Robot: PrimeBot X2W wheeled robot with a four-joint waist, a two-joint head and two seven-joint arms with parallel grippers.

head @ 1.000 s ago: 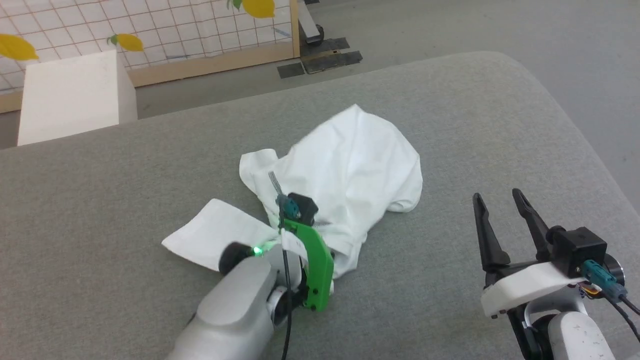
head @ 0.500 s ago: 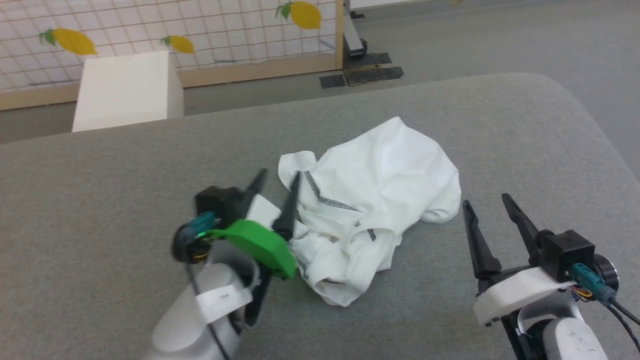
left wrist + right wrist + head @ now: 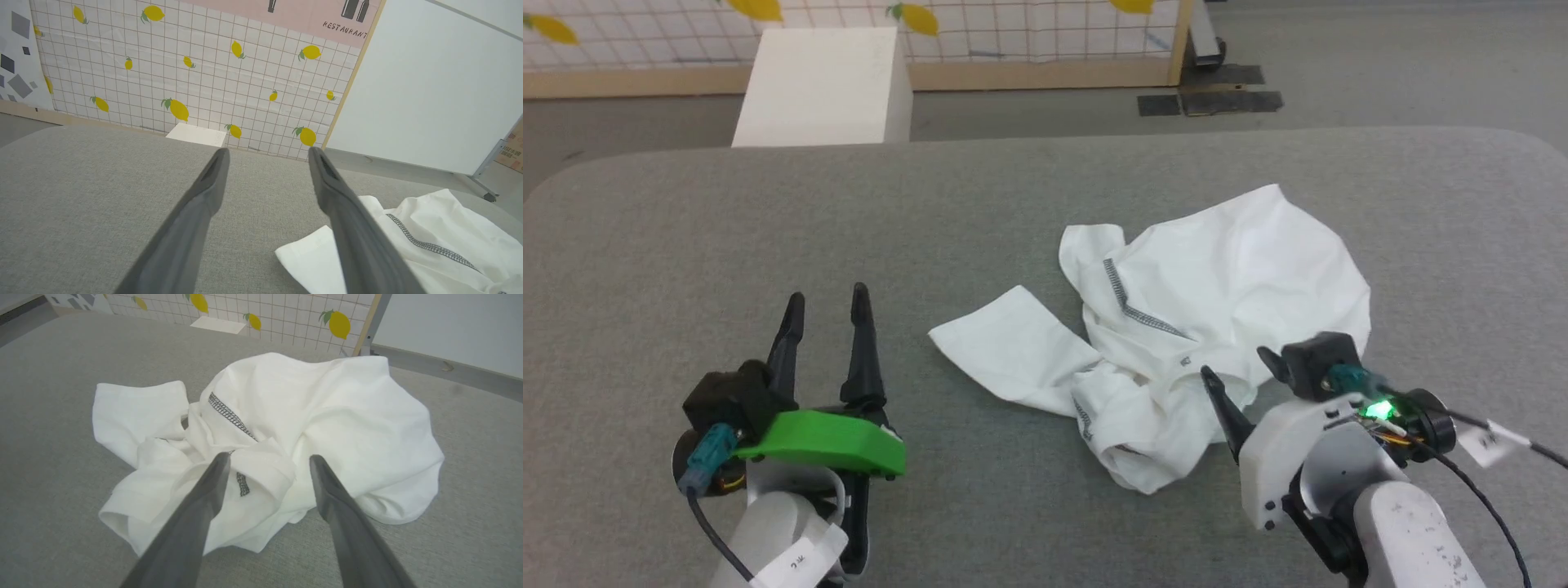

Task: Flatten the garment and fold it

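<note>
The garment [image 3: 1217, 286], a white T-shirt with grey zigzag stitching, lies crumpled right of centre on the grey padded table [image 3: 686, 229]. One flat flap of it reaches left. My left gripper [image 3: 827, 296] stands open and empty well left of the shirt, fingers pointing away from me. In the left wrist view the left gripper [image 3: 268, 151] frames bare table, with the garment [image 3: 429, 245] at the lower right. My right gripper [image 3: 1233, 363] is open at the shirt's near right edge. In the right wrist view the right gripper [image 3: 269, 457] hovers over the bunched near folds of the garment [image 3: 327, 408].
A white box [image 3: 821, 86] stands on the floor beyond the table's far edge, in front of a lemon-patterned tiled panel [image 3: 184, 73]. The table's right corner is rounded, with grey floor [image 3: 1380, 65] past it.
The head camera has turned, shifting the whole picture. My left gripper opened, let go of the shirt and drew back to the left. My right gripper has moved in to the shirt's near edge.
</note>
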